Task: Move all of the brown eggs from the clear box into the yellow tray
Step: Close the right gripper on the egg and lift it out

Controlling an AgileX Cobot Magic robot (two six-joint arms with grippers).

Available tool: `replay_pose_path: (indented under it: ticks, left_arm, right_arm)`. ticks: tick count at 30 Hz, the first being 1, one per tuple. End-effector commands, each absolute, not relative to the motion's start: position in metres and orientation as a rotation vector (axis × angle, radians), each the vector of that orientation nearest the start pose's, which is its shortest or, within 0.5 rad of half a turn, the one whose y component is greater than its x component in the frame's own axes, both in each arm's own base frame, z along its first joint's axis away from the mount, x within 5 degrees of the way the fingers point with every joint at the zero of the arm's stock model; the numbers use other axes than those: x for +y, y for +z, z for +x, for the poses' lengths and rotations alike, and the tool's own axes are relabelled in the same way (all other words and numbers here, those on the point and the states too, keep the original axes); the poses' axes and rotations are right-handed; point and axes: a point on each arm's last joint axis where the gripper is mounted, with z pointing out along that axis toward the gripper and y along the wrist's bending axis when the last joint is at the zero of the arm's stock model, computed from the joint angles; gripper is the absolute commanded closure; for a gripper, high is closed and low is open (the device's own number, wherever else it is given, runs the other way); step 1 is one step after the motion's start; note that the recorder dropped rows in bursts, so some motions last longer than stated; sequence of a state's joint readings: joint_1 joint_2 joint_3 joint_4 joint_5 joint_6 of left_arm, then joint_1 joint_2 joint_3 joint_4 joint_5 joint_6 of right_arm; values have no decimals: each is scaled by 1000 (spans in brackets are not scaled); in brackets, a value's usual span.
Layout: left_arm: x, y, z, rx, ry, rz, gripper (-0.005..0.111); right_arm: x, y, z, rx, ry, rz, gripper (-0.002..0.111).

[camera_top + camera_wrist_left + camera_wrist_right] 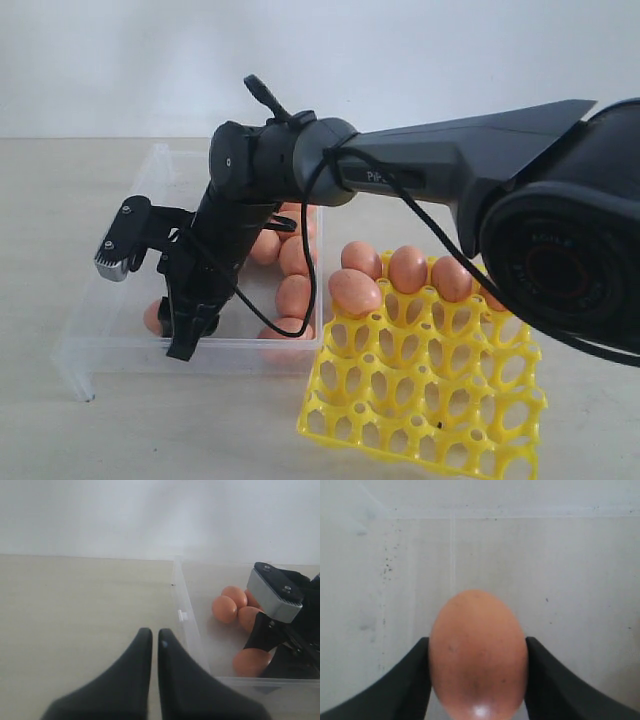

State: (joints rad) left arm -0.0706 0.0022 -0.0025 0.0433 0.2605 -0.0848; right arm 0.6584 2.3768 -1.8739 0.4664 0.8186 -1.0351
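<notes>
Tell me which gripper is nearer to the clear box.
Right. The right gripper is down inside the clear box, closed around a brown egg. The left gripper sits outside it, over bare table beside the box's wall.

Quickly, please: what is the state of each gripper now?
Left gripper: shut, holding nothing.
Right gripper: shut on a brown egg, inside the clear box.
</notes>
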Motion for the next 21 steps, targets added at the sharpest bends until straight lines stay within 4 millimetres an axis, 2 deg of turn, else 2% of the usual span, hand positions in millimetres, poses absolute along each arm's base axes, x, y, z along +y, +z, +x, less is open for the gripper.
replay_pose_path:
  ticks: [1,6,14,18,21]
  left_arm:
    - [-3,190,55,1738,-72,13,103]
    - [-3,190,55,1738,-72,13,103]
    - [-3,190,55,1738,-72,13,103]
    - [-3,190,55,1738,-72,13,103]
    - [-3,190,55,1738,-72,13,103]
  right_arm:
    - [331,142,377,2042,445,-1757,108]
    - [329,175,375,1985,431,-1733,108]
    - [319,256,361,1853,410,-1671,108]
    - [307,292,345,1881,430,-1654,108]
    - [294,309,332,1954,426,-1690,108]
